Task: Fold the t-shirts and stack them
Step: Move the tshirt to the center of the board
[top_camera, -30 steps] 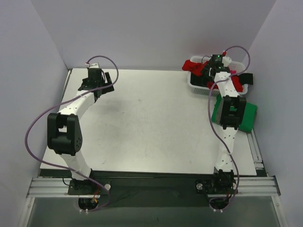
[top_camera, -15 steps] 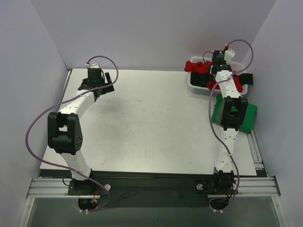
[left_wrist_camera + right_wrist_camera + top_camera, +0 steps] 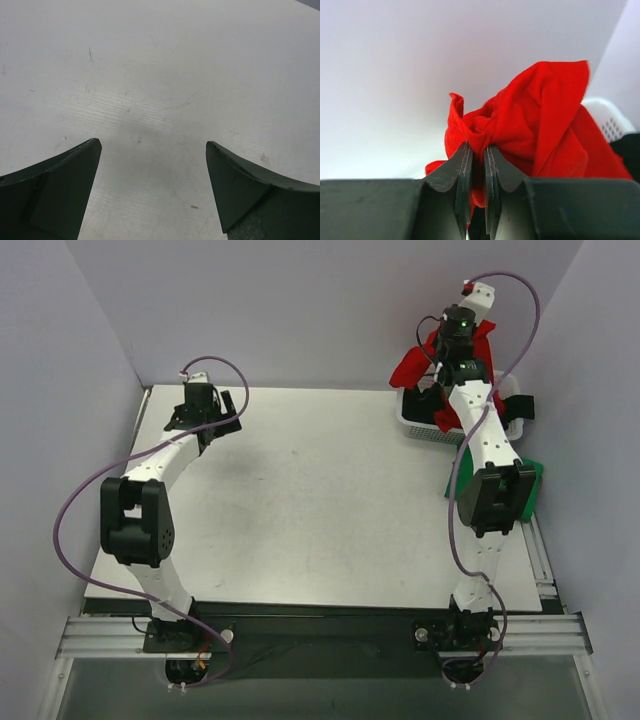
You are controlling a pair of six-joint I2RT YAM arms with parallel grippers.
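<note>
My right gripper is lifted above the white basket at the back right and is shut on a bunched fold of the red t-shirt, which hangs from it down into the basket. A black t-shirt drapes over the basket's right side. A green t-shirt lies on the table's right edge, partly behind the right arm. My left gripper hovers open over bare table at the back left, with nothing between its fingers.
The white table fills the middle. Purple-grey walls close in the back and both sides. The basket's rim shows at the right of the right wrist view.
My right gripper has shut on the red t-shirt in the basket and risen, pulling the cloth up with it. The left arm has not moved.
</note>
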